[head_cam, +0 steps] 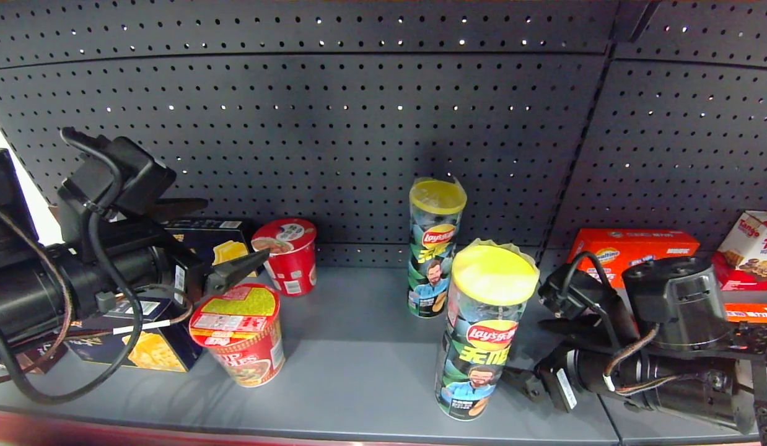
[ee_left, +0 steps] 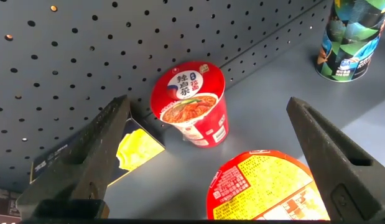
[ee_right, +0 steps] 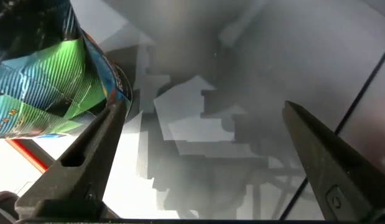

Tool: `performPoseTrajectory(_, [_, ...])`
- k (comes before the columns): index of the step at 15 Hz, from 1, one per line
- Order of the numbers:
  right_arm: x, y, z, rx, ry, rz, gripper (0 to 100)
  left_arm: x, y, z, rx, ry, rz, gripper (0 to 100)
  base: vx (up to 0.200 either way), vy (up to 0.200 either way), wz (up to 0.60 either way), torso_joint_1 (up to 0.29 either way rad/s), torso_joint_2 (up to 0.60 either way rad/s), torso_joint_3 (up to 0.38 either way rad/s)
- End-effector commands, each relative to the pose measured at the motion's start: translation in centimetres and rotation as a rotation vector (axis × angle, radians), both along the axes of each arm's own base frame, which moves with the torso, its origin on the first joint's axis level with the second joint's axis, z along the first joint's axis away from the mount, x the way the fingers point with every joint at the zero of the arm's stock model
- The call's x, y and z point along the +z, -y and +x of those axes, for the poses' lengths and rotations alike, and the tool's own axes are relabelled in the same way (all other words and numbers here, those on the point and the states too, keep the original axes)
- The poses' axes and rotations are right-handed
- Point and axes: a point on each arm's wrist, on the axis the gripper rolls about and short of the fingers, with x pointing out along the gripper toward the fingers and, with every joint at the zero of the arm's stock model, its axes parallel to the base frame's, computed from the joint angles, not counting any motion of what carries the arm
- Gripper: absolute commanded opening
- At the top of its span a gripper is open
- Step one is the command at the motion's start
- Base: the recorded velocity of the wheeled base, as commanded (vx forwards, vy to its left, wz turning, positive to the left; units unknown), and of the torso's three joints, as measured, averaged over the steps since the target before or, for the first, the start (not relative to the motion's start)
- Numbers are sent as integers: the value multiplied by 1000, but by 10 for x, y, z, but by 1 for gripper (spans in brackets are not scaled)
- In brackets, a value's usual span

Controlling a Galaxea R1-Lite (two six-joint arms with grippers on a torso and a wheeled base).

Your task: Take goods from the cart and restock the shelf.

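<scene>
Grey metal shelf (head_cam: 359, 371) with a dark perforated back panel (head_cam: 297, 124) carries the goods. Two chip canisters with yellow lids stand upright near its middle: the rear chip canister (head_cam: 434, 248) close to the panel, the front chip canister (head_cam: 482, 334) near the shelf's edge. The right claw (ee_right: 204, 109) lies low on the shelf just to the right of the front chip canister's base, its jaws spread wide and holding nothing. The canister sits outside one finger (ee_right: 86, 162), not between the two; whether they touch I cannot tell. On the left side, the left claw (ee_left: 206, 106) hangs with jaws wide apart and empty, just above the front noodle cup (head_cam: 240, 334), whose yellow and red lid sits below the gap. A red noodle cup (head_cam: 287, 254) stands beyond it near the panel. Dark blue cracker boxes (head_cam: 154, 347) lie beneath the left arm, and an orange box (head_cam: 631, 244) and a wafer box (head_cam: 752, 248) sit at the far right
</scene>
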Motion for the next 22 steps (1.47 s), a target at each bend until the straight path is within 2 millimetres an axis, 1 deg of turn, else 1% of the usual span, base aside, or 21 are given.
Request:
performPoseTrajectory(1, [-1, -2, 2, 5, -5, -3, 100, -1, 0, 0, 0, -3, 1, 100, 0, 0, 0, 0, 0, 0])
performPoseTrajectory(7, [1, -15, 6, 31, 3, 2, 100, -1, 0, 0, 0, 0, 0, 100, 0, 0, 0, 0, 0, 0])
performPoseTrajectory(9, [1, -16, 7, 33, 6, 4, 100, -1, 0, 0, 0, 0, 0, 100, 0, 0, 0, 0, 0, 0])
performPoseTrajectory(22, [1, -26, 1, 80, 4, 6, 100, -1, 0, 1, 0, 0, 0, 100, 0, 0, 0, 0, 0, 0])
